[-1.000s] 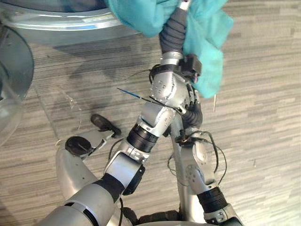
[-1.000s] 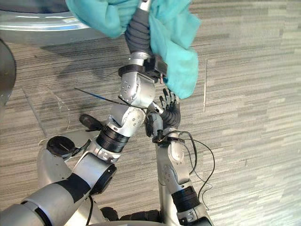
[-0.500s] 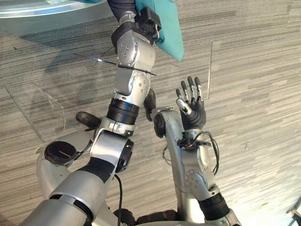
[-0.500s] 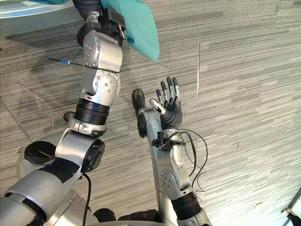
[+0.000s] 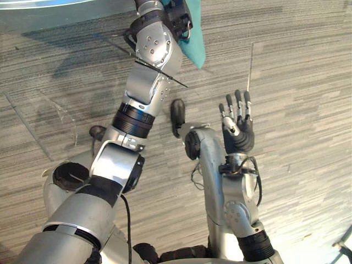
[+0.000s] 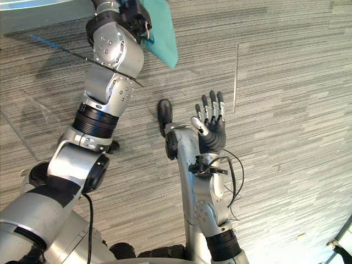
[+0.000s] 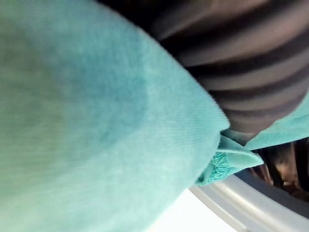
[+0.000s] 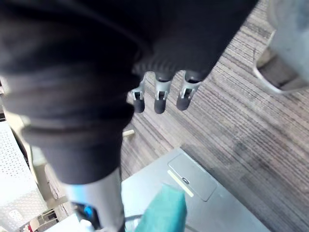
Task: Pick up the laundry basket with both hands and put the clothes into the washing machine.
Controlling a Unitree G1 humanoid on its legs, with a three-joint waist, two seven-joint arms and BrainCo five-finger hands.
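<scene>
Grey plank floor (image 5: 308,82), teal cloth (image 5: 193,44) near washer rim (image 7: 251,203), right hand (image 5: 237,131) spread

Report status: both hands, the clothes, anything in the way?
Right hand open, empty. Left hand draped in teal cloth, close to the washing machine rim.

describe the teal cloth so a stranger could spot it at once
Over the grey striped plank floor, follow the robot's silver left arm toward the view's top edge. The teal cloth hangs beside its wrist, the one soft, brightly coloured thing there.
</scene>
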